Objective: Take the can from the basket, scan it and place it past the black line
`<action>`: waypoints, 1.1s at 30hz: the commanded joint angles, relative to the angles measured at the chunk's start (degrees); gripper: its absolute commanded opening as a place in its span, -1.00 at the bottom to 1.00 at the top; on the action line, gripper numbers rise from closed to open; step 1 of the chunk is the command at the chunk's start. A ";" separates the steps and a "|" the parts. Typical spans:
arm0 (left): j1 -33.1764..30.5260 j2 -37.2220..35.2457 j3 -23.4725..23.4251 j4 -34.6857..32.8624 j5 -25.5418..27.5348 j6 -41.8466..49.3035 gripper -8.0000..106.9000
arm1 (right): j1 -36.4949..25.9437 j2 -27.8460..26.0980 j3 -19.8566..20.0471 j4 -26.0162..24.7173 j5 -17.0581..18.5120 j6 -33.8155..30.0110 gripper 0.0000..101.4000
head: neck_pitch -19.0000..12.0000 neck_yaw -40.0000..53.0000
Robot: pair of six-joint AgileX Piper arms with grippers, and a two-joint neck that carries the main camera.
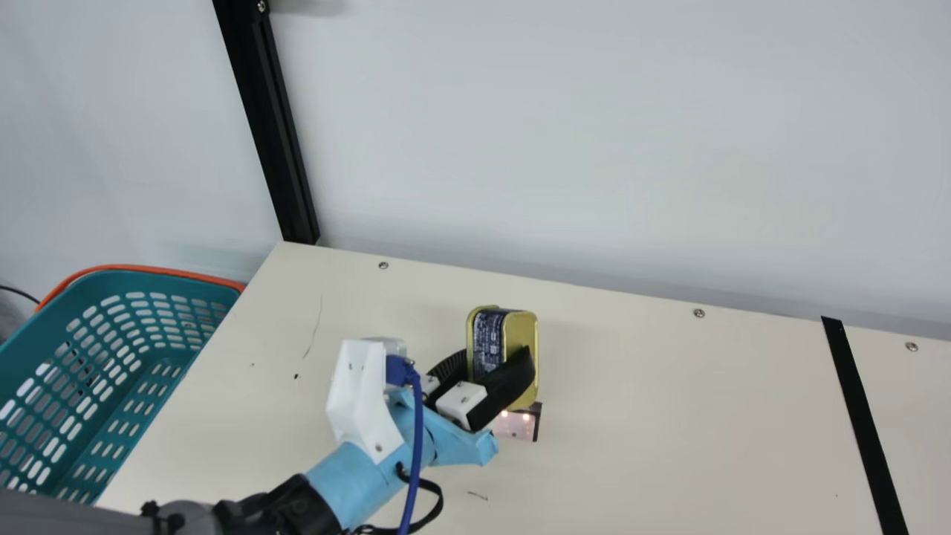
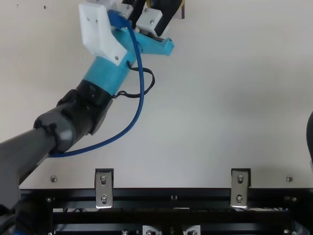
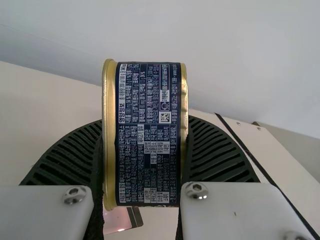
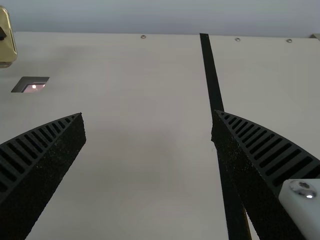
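Can [image 1: 522, 334] hung near the lit scanner [image 1: 514, 426], presumably for reading; the left gripper [image 1: 496, 364] pinched its gold faces, probably to leave the printed band [image 3: 147, 150] uncovered. The right gripper [image 4: 149, 116] gaped wide, likely spare. Seen from the can in the main view, the black line [image 1: 862, 416] lay toward three o'clock, the teal basket [image 1: 141, 281] toward nine, orange rim [image 1: 193, 274] behind; its contents I couldn't make out.
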 commanded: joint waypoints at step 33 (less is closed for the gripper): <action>-0.42 7.01 -3.59 -0.03 -11.12 24.76 -0.68 | 0.00 0.00 0.00 0.11 -0.01 0.00 1.00 | -1.83 -0.14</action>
